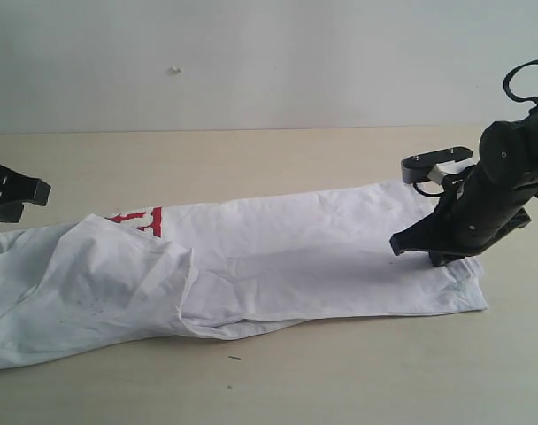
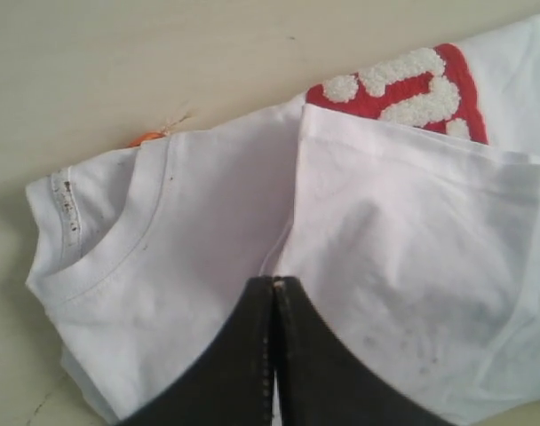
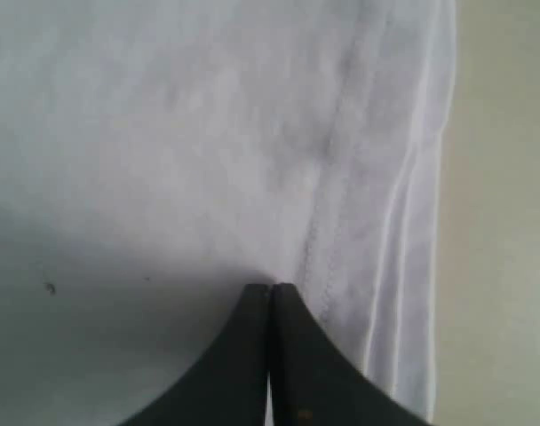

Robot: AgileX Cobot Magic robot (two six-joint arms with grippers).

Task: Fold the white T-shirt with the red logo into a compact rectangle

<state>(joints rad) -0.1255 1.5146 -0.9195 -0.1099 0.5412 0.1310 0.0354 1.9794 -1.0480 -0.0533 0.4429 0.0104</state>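
Note:
The white T-shirt (image 1: 278, 257) lies on the table as a long strip, sides folded in, one sleeve panel (image 1: 110, 274) laid over its left part. Only an end of the red logo (image 1: 141, 219) peeks out from under that panel; its fuzzy white letters show on the red logo (image 2: 412, 89) in the left wrist view. That view also holds the ribbed collar (image 2: 101, 257) and orange tag (image 2: 147, 138). My left gripper (image 1: 34, 192) (image 2: 273, 282) is shut, hovering by the collar end. My right gripper (image 1: 397, 245) (image 3: 272, 288) is shut over the hem end, beside the stitched hem (image 3: 328, 231).
The tan table (image 1: 251, 150) runs back to a pale wall (image 1: 251, 53). Bare table shows in front of the shirt, with a small dark speck (image 1: 234, 358) there. The shirt's right edge (image 1: 477, 297) lies near the right gripper.

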